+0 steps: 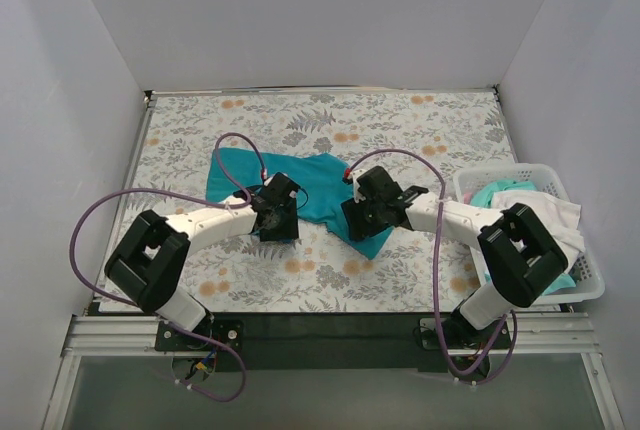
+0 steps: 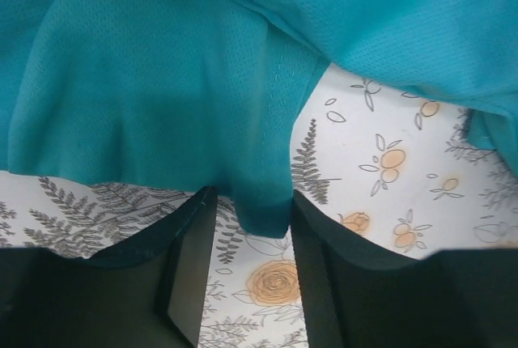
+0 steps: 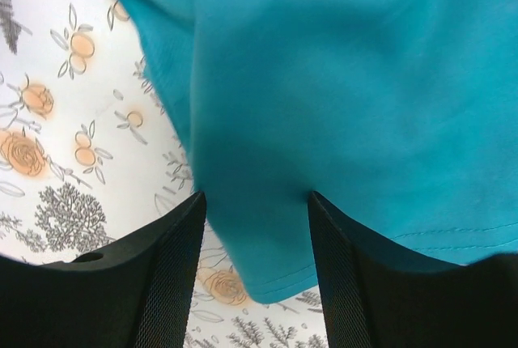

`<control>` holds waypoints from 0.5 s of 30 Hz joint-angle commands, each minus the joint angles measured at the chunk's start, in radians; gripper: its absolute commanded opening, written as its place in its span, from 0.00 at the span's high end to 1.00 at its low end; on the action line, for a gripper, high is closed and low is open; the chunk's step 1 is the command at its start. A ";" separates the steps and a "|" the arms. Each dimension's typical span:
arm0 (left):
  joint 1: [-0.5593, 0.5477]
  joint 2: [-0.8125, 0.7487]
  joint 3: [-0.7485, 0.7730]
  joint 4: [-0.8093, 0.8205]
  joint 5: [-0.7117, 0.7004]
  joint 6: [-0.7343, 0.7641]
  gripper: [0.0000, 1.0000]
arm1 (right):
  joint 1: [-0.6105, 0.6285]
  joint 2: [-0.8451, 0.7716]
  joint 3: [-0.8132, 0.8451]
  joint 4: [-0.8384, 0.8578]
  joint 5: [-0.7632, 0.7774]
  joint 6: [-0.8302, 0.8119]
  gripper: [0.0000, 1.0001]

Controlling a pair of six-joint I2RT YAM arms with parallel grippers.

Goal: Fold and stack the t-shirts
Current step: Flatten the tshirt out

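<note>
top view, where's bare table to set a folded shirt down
Bare table runs along the far wall beyond the teal shirt, in the far left corner, and in the near strip between the shirt and the front edge. Crowded: the middle under the shirt, and the right side by the basket.

Nothing written can be read in any of the views: no lettering, brand, number or sign. The teal t-shirt shows only plain cloth and a stitched hem up close. The cover on the desk carries a print of flowers and ferns, with no words in it. Any marking on the white basket or on the arms is too small to make out.
</note>
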 commanded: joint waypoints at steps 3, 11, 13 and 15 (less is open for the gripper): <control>-0.002 0.004 0.030 -0.013 -0.049 0.016 0.73 | 0.071 -0.027 -0.010 -0.060 0.041 -0.011 0.48; -0.002 -0.074 0.027 -0.079 -0.181 0.020 1.00 | 0.108 0.020 0.002 -0.104 0.148 -0.018 0.60; -0.001 -0.098 0.030 -0.108 -0.243 0.027 1.00 | 0.108 0.025 0.021 -0.132 0.215 -0.028 0.90; 0.004 -0.144 0.032 -0.146 -0.291 0.031 1.00 | 0.099 0.011 0.056 -0.147 0.257 -0.030 0.99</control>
